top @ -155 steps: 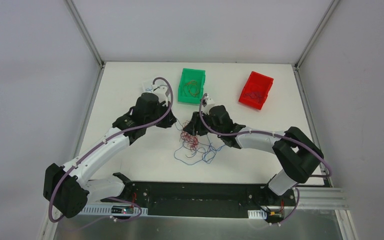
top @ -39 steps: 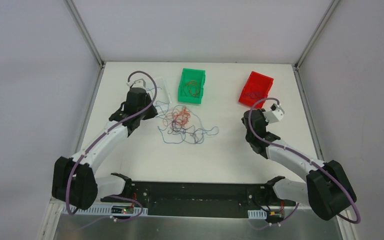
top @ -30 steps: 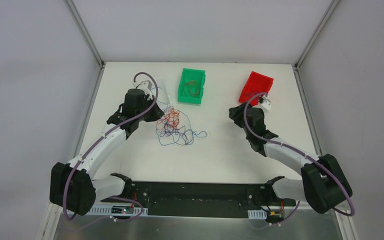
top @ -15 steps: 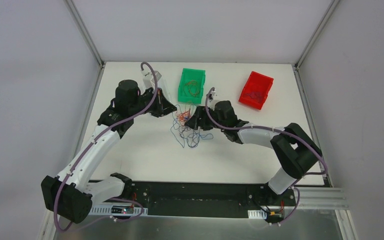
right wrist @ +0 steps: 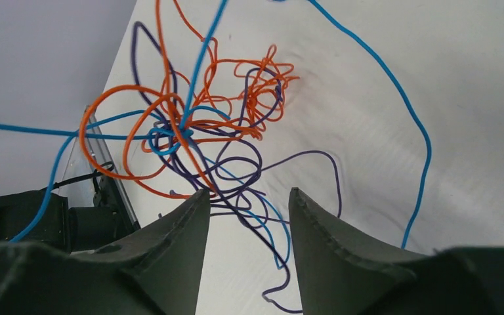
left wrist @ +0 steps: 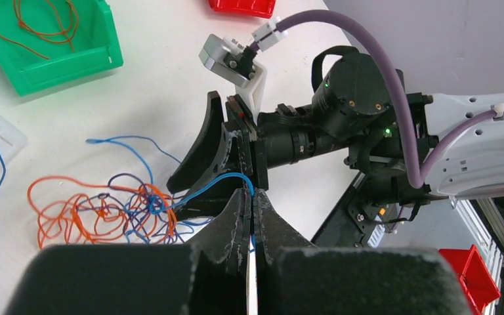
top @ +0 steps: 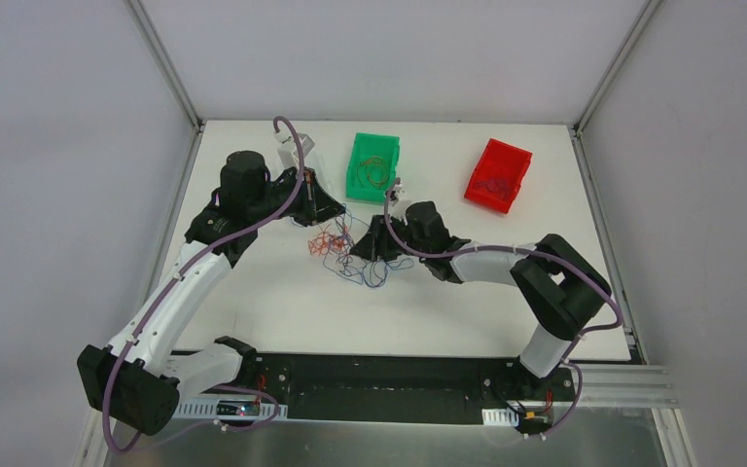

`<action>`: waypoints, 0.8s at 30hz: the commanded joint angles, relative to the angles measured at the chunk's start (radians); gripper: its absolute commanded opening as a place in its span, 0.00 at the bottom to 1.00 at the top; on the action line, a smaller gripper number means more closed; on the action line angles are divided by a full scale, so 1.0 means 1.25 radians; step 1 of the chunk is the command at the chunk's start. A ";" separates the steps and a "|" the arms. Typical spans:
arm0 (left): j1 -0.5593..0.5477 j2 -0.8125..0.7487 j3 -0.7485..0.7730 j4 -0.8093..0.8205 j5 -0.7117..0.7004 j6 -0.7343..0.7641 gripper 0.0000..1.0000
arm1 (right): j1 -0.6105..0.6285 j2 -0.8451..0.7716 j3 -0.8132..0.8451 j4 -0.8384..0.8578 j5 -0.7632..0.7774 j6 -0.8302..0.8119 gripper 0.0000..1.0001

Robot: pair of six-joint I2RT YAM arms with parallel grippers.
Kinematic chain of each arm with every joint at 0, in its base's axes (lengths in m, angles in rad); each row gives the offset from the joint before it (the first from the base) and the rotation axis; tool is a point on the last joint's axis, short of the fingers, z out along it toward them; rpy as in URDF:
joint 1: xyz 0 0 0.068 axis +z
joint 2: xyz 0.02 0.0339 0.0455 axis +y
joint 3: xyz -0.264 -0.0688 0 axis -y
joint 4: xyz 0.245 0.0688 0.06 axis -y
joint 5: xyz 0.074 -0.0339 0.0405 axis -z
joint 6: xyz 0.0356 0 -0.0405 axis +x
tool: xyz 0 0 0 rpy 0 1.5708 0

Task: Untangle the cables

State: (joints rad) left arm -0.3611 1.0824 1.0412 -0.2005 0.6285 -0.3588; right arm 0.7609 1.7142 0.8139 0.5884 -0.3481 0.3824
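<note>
Left gripper (left wrist: 249, 197) clenched on a blue strand (left wrist: 210, 184) of the cables (top: 331, 243), knotted mid-table; right gripper (right wrist: 246, 197) released, jaws apart at the knot's 3 o'clock. I'd pinch one purple loop (right wrist: 260, 161) only, then pull toward 3 slowly; don't drag the whole knot.

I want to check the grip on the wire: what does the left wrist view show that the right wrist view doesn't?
Left wrist only: the left gripper shut on a blue strand, and the green bin. Right wrist only: purple strands seen through the gap of the open right gripper. Both: the tangled cables on the white table.
</note>
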 commanded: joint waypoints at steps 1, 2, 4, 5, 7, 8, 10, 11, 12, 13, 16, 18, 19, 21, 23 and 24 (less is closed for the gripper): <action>-0.008 -0.006 0.034 0.016 0.029 -0.008 0.00 | 0.021 -0.002 0.001 0.098 -0.009 -0.004 0.49; -0.009 -0.005 0.034 0.017 0.030 -0.010 0.00 | 0.024 -0.001 -0.002 0.111 -0.015 -0.003 0.49; -0.010 -0.002 0.033 0.017 0.026 -0.012 0.00 | 0.033 -0.002 -0.003 0.128 -0.019 -0.004 0.48; -0.011 0.000 0.031 0.017 0.024 -0.014 0.00 | 0.037 -0.001 -0.001 0.127 -0.017 -0.006 0.48; -0.014 0.005 0.032 0.017 0.024 -0.015 0.00 | 0.046 0.006 0.005 0.123 -0.019 -0.009 0.48; -0.015 0.007 0.033 0.019 0.025 -0.016 0.00 | 0.050 0.011 0.010 0.118 -0.017 -0.010 0.48; -0.019 0.010 0.035 0.022 0.024 -0.017 0.00 | 0.057 0.019 0.018 0.110 -0.011 -0.013 0.46; -0.020 0.012 0.036 0.023 0.024 -0.018 0.00 | 0.060 0.022 0.023 0.101 -0.005 -0.014 0.39; -0.021 0.013 0.039 0.023 0.024 -0.020 0.00 | 0.062 0.024 0.031 0.085 0.008 -0.016 0.30; -0.022 0.011 0.041 0.023 0.019 -0.022 0.00 | 0.062 0.024 0.038 0.068 0.023 -0.017 0.18; -0.020 -0.013 0.039 0.005 -0.092 -0.026 0.00 | 0.060 0.001 0.020 0.041 0.128 -0.013 0.00; -0.019 -0.044 0.030 -0.030 -0.225 -0.025 0.00 | 0.046 -0.029 -0.005 0.011 0.236 0.004 0.00; -0.017 -0.064 0.024 -0.051 -0.300 -0.022 0.00 | 0.031 -0.051 -0.021 0.003 0.284 0.022 0.00; -0.010 -0.107 0.005 -0.096 -0.456 -0.013 0.00 | -0.028 -0.092 -0.059 -0.015 0.357 0.073 0.00; 0.011 -0.153 -0.018 -0.141 -0.579 -0.007 0.00 | -0.112 -0.136 -0.109 -0.018 0.368 0.143 0.00; 0.026 -0.183 -0.029 -0.158 -0.636 -0.008 0.00 | -0.157 -0.161 -0.138 -0.019 0.375 0.199 0.00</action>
State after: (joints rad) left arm -0.3748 0.9894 1.0290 -0.3191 0.2211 -0.3779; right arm 0.7437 1.6436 0.7391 0.6083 -0.0685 0.4500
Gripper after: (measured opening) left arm 0.009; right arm 0.012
